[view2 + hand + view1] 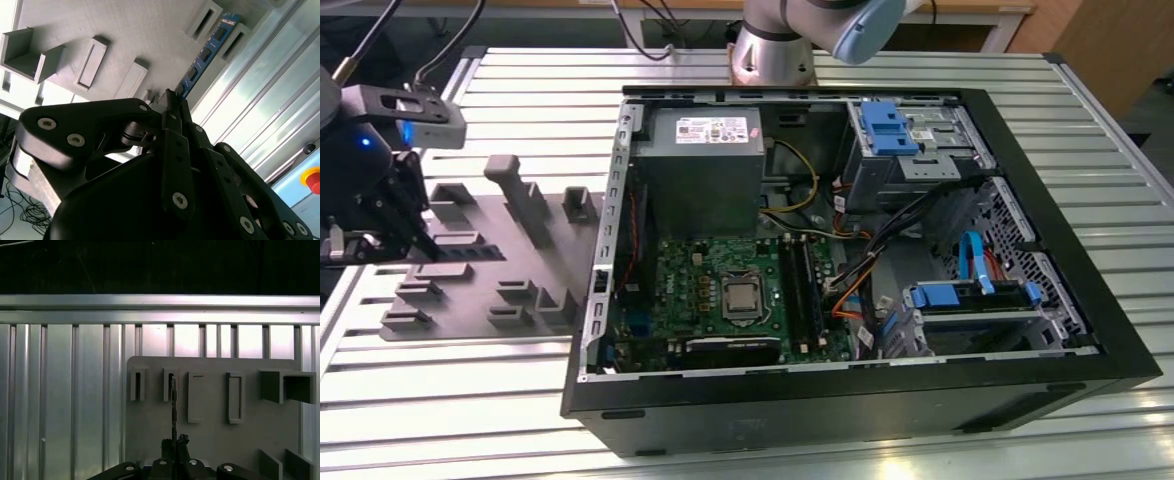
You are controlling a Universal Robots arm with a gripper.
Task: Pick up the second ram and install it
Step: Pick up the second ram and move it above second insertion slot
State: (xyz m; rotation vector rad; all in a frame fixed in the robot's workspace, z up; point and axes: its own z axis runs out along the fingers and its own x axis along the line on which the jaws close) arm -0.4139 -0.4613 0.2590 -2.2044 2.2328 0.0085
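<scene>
The claw (171, 100) is clamped on one end of the ram (204, 56). The stick's long axis runs straight out ahead of the fingertips, its far end beside the slot blocks of the holder (100, 30) on the bench (60, 390).

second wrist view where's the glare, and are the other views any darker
second wrist view: table slats glare white beside the second ram, gripper a dark mass; first wrist view: black beyond the table's edge, slats unevenly lit; exterior view: a bright patch on the slats at the picture's lower edge.
</scene>
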